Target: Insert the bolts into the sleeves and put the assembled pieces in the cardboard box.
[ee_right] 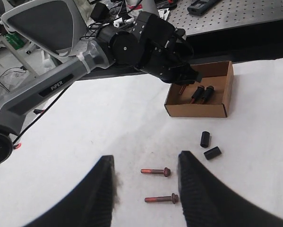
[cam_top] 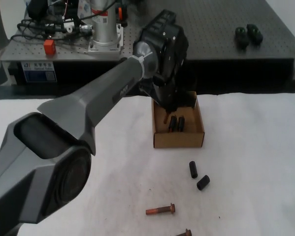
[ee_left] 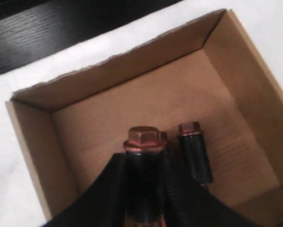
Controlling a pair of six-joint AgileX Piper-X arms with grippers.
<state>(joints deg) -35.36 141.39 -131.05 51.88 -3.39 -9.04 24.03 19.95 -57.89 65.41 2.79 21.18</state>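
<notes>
- The left pincer is down inside the cardboard box. It is closed on an assembled piece, a bolt already pushed through its dark sleeve.
- The fingers clamp the sleeve part, so the hexagon head is free beyond them.
- The piece is held low, close to the box floor. I think this is so it can be laid down gently and not dropped.
- Two other assembled pieces lie on the box floor just beside the held one and point the same way. This tidy order leaves room in the box for more.
- Two loose sleeves lie on the white surface near the box, on its open front side.
- Two loose bolts lie farther from the box than the sleeves. These parts are not yet joined.
- The right pincer hangs wide and empty above these bolts, well apart from the box. It seems placed there to be ready for the next bolt.
</notes>
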